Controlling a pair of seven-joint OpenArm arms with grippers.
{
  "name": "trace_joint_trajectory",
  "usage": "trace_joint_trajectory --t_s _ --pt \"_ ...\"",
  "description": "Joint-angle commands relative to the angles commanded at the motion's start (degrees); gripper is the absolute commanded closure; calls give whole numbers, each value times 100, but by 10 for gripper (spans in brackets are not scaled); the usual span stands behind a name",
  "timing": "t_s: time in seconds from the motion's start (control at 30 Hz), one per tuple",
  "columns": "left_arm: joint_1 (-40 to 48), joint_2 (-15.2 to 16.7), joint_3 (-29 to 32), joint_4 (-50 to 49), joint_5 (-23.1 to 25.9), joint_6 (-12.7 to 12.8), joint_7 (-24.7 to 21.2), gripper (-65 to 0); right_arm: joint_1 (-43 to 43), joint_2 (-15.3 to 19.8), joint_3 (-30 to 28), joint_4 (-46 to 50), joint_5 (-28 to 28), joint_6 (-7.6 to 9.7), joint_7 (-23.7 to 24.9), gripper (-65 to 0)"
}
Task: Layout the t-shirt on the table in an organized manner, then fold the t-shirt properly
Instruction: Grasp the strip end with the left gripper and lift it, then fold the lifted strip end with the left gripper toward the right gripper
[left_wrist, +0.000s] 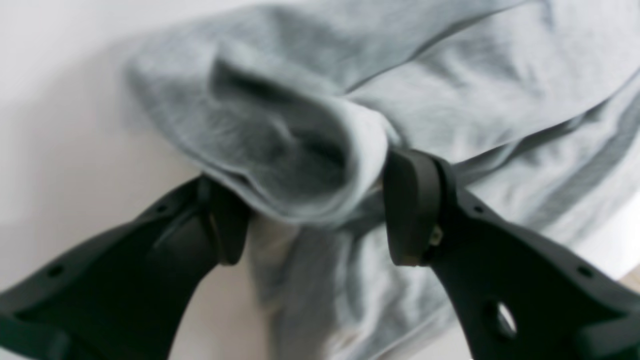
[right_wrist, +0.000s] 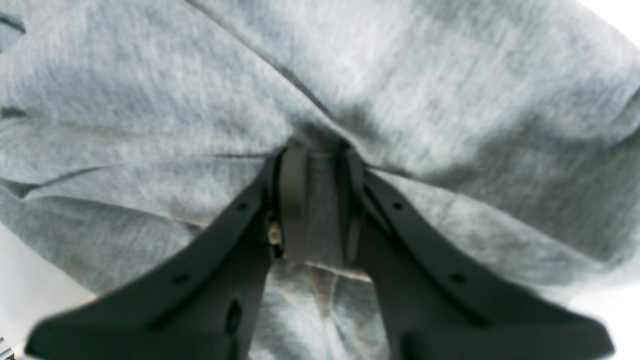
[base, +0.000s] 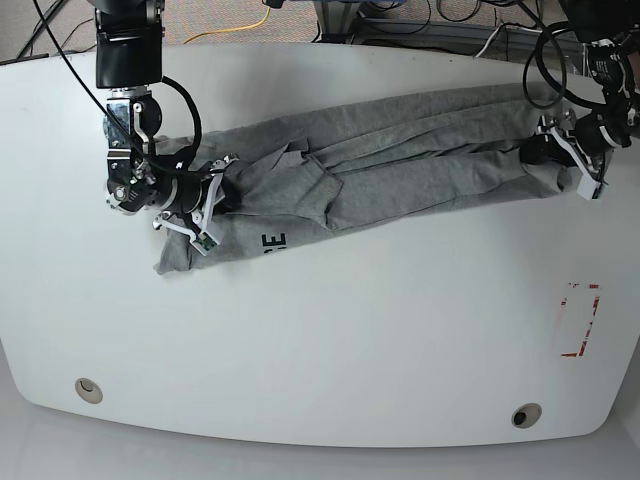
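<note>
Gripping, left wrist view: the left end effector (left_wrist: 315, 220) stands wide, its two dark fingers (left_wrist: 410, 210) spread on either side of a bunched fold of the t-shirt (left_wrist: 450, 100); the right finger's pad touches the cloth, the left finger sits under the fold's edge.
Cloth, left wrist view: heather-grey, rumpled, with a rolled opening between the fingers; the picture is blurred, so fine detail is lost.
Surface, left wrist view: the white desk (left_wrist: 60, 125) shows at the left and at the lower right edge.

End effector, right wrist view: the right end effector (right_wrist: 315, 200) is narrow, its fingers (right_wrist: 292, 190) pinching a strip of grey cloth between them.
Cloth, right wrist view: the t-shirt (right_wrist: 400, 75) fills nearly the whole picture, creases fanning out from the pinched spot.

T-shirt, base view: the t-shirt (base: 400, 160) lies stretched in a long, twisted band across the upper half of the desk (base: 350, 340), from the left side to the upper right; black letters show near its left end.
Arms, base view: the right end effector (base: 210, 200) is at the band's left end, the left end effector (base: 560, 150) at its right end, well apart.
Other marks, base view: a red tape rectangle (base: 580, 320) at the right, two round holes (base: 88, 389) near the front edge.
</note>
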Motion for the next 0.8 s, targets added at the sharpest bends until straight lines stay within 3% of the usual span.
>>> trace_joint_trajectory --t_s 0.5,0.67,0.8 --pt "396 -44 -26 527 -26 0 0 -368 0 0 0 0 0 0 0 -97" --pt "378 -44 -9 492 -9 0 -18 -151 0 0 0 0 0 0 0 -97" --pt "378 -35 0 492 -9 0 -35 -71 0 0 0 0 0 0 0 -97"
